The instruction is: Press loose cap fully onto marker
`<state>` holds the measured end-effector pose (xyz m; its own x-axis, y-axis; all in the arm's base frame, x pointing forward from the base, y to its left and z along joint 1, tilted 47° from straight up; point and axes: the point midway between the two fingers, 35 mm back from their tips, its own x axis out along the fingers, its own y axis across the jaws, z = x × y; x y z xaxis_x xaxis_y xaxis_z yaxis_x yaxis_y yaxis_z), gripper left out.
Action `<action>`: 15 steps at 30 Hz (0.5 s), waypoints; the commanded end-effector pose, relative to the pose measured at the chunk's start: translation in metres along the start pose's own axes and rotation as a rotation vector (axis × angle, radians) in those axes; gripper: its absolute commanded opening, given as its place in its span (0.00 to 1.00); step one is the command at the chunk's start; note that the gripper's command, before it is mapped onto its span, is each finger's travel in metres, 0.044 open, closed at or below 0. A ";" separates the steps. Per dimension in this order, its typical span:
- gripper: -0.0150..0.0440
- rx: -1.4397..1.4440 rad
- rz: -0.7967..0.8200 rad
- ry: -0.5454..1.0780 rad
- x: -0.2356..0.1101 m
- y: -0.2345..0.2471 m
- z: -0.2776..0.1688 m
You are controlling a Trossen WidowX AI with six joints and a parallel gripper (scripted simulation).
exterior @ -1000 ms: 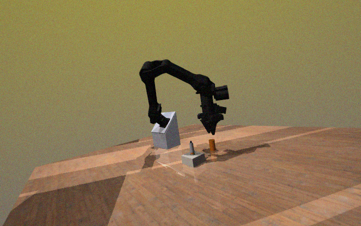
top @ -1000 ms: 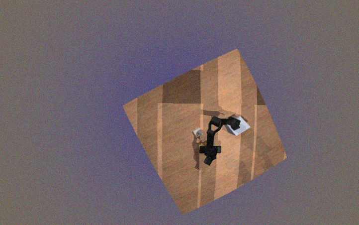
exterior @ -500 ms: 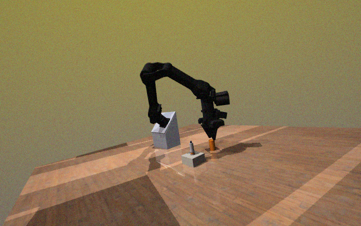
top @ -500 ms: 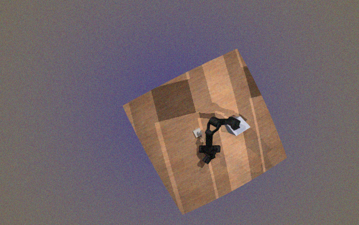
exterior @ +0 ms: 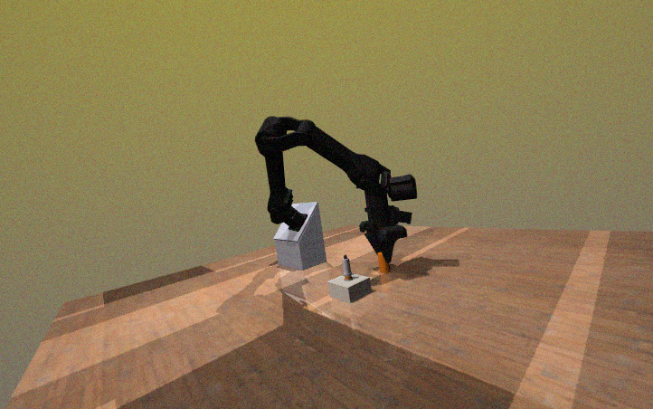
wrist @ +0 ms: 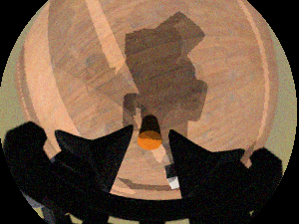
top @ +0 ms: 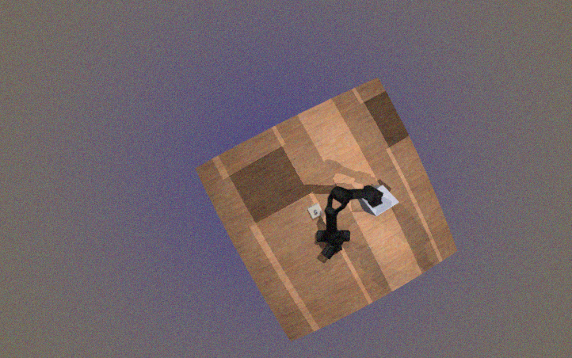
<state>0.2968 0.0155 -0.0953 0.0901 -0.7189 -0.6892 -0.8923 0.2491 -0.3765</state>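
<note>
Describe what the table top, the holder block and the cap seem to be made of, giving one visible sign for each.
Table top: wood planks, slightly glossy; grain and stripes show.
Holder block: matte pale grey, perhaps plastic or stone; plain, flat faces.
Cap: smooth orange, probably plastic; uniform colour, no texture visible.

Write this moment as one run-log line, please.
phase: reaching for cap | gripper: open, straddling orange cap | cap: upright on table | marker: uncapped in holder block
</note>
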 end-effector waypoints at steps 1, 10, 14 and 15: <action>0.66 -0.008 -0.001 0.005 0.007 0.001 -0.001; 0.62 -0.008 -0.002 0.006 0.017 0.002 -0.002; 0.47 -0.008 -0.002 0.006 0.017 0.002 -0.002; 0.46 -0.008 -0.002 0.006 0.017 0.002 -0.002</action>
<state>0.2957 0.0029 -0.1061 0.0873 -0.7215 -0.6869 -0.8935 0.2482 -0.3743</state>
